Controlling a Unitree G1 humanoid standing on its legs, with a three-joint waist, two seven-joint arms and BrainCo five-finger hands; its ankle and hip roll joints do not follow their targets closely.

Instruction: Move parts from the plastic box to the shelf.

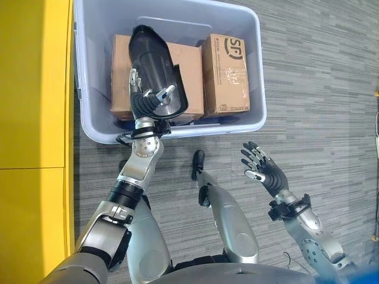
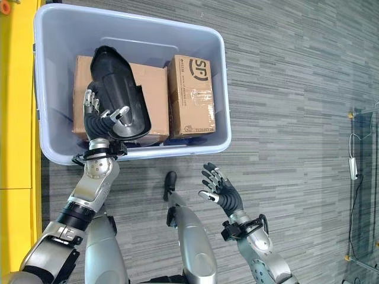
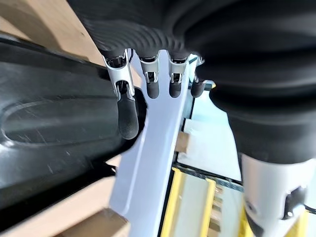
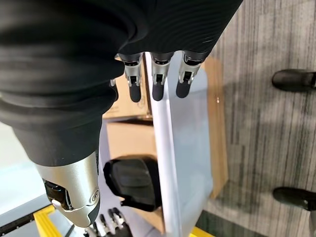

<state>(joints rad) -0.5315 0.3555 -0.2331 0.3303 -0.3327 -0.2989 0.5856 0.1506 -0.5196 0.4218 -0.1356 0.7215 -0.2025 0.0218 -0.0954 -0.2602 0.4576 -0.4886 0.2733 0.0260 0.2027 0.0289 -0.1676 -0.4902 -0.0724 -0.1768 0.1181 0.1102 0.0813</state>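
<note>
Left hand (image 1: 146, 102) open by black moulded part (image 1: 153, 59) at plastic box (image 1: 249, 35) near wall. Part looks rigid, light, slick; grip its open rim. Right hand (image 1: 265, 168) spread, idle.

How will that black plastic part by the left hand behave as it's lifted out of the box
The black plastic part looks like a rigid moulded shell, so it should keep its shape. Being hollow and open at one end, it is probably light for its size. The left hand is still open by its lower end, and the surface looks smooth, so it may pivot or slip toward the cardboard boxes.
</note>
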